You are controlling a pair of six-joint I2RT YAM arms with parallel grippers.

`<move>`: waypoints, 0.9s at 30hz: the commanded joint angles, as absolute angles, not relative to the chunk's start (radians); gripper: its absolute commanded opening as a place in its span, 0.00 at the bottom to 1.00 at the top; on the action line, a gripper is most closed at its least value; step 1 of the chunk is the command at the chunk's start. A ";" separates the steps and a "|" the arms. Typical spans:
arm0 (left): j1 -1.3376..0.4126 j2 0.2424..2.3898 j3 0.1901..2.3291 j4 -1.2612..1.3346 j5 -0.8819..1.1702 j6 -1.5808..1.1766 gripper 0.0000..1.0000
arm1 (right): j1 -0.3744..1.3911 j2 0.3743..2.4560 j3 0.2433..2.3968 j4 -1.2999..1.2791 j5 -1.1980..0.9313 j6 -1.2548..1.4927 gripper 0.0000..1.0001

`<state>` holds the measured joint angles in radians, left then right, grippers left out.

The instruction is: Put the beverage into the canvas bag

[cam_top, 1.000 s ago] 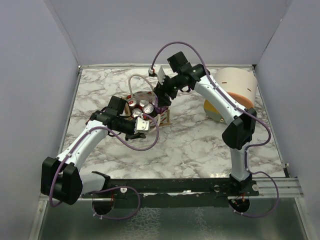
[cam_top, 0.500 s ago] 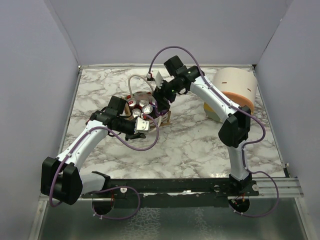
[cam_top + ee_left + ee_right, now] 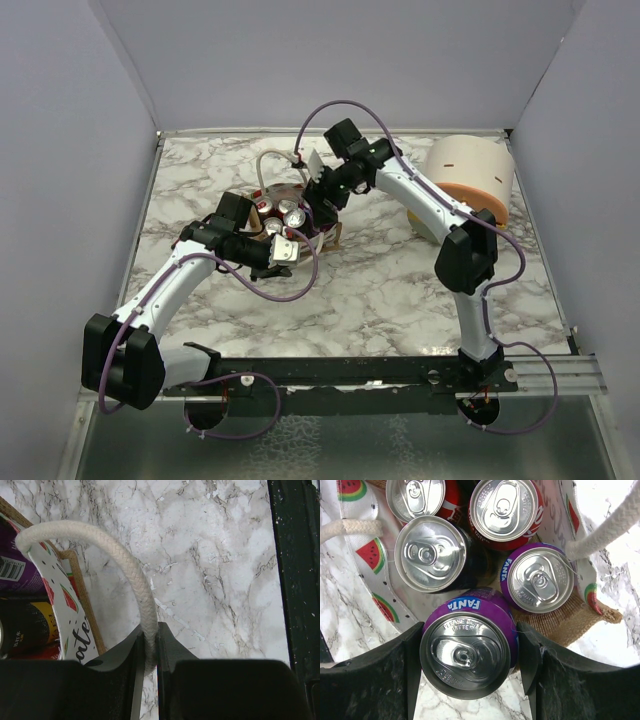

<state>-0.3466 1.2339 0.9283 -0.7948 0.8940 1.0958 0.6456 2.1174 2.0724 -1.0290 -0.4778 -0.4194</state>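
Lena: Right arm has swung in closer over the bag since a second ago; the left arm has not budged.

Sam: What is the right hand [image 3: 470, 630] doing?

Lena: It is clamped on the purple Fanta can [image 3: 465, 655], a finger on each side, can upright. The can hangs at the right end of the canvas bag [image 3: 367, 555], its lower part inside the walls.

Sam: So it's not fully in yet. What is inside the bag?

Lena: Four cans [image 3: 432, 555] stand there, tops up and packed close. A second Fanta [image 3: 540, 580] sits just beyond the held one.

Sam: Then the descent is the worry.

Lena: I think so. Lowered from here, the can may press on the bag's side and crush the wall, or catch a neighbour's side and lean. Let go like that and it could end up tilted in the bag.

Sam: And the left hand [image 3: 150, 627]?

Lena: It is pinched shut on the rope handle [image 3: 120, 560] that arches off the bag's lettered side. If the rope slides out, that wall may sag inward and narrow the gap; too hard a pull could tilt the whole bag.
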 commanded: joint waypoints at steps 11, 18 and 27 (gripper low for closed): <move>-0.345 1.225 0.917 -0.834 0.950 1.111 0.15 | 0.680 2.056 1.914 -0.906 -0.364 -0.463 0.32; -0.346 1.222 0.917 -0.835 0.949 1.110 0.15 | 0.680 2.041 1.922 -0.907 -0.365 -0.463 0.50; -0.347 1.218 0.917 -0.834 0.950 1.112 0.15 | 0.680 2.025 1.911 -0.904 -0.373 -0.462 0.65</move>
<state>-0.3466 1.2339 0.9283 -0.7952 0.8944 1.0996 0.6762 2.0808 1.9278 -0.8883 -0.3958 -0.4599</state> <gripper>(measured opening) 0.152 0.662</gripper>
